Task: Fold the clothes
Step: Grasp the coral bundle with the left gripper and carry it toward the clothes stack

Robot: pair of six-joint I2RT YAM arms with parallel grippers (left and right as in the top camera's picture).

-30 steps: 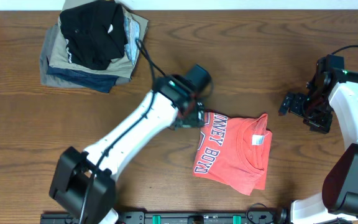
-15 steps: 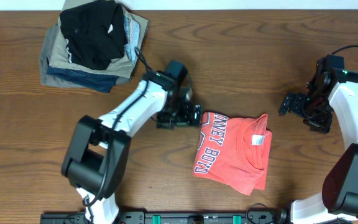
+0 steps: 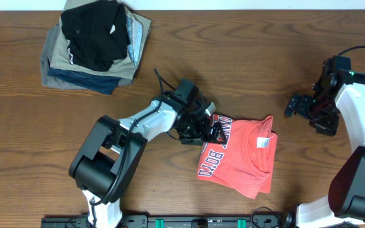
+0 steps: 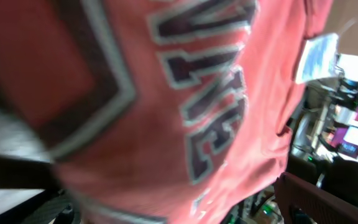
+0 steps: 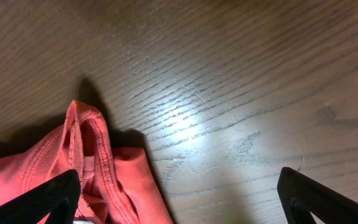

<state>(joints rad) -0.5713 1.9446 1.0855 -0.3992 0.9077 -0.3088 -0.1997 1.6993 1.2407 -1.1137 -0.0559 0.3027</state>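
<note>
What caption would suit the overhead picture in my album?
Left gripper at the lettered edge of a folded coral-red T-shirt on a wooden table; right gripper open, well apart.

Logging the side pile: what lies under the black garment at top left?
Under the black garment, edges show of a tan garment, a light blue garment and a dark blue garment; their middles and anything between are covered.

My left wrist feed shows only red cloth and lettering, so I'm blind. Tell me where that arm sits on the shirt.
Observer: The left jaws are at the far left corner of the folded T-shirt.
Operator: Report the other arm.
Observer: The right jaws stand open, off the T-shirt's right side, not touching it.
Operator: List anything else.
Observer: A stack of folded garments lies far left on the table.
</note>
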